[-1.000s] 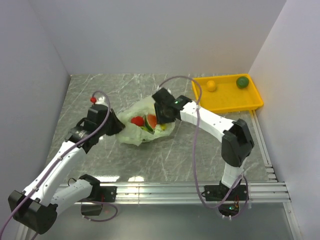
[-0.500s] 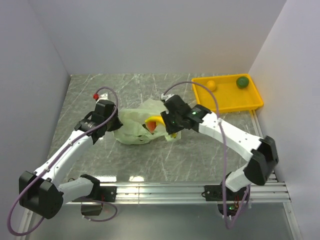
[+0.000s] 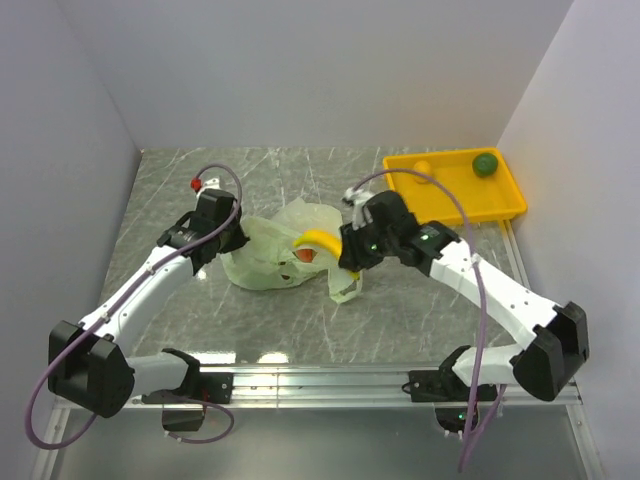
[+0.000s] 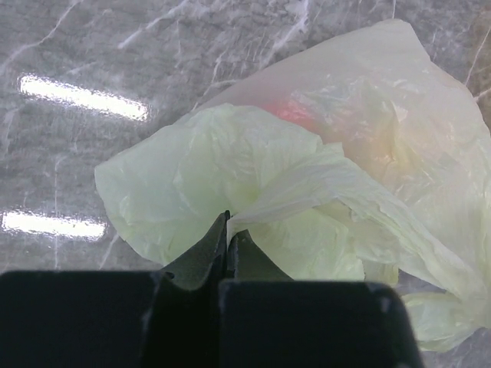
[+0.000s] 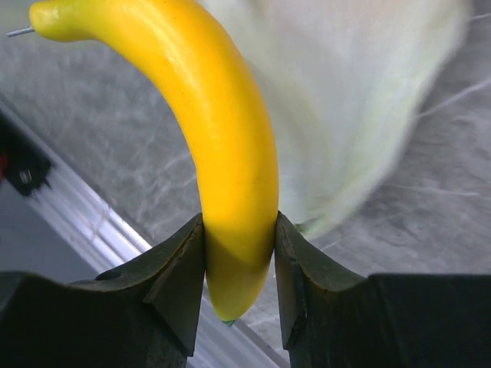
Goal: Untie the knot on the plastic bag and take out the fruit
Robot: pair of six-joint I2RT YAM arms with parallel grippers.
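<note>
Back right: yellow tray (image 3: pixel 455 205) with orange fruit (image 3: pixel 422 168) and dark green fruit (image 3: pixel 485 163), well apart from plastic bag (image 3: pixel 270 255) mid-table. Left gripper (image 4: pixel 229 230): pressed together, pinching a fold at bag's left edge. Right gripper (image 5: pixel 239 230): clamped on banana (image 5: pixel 230 153), just beside bag's right side. Red fruit (image 3: pixel 305 256) visible through the film. Can't make out the knot.

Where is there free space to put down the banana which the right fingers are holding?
The yellow tray is bare in its near half; an orange fruit and a green fruit sit at its far edge. The table is bare between the plastic bag and the near rail. The left fingers and right fingers crowd the bag's sides.
</note>
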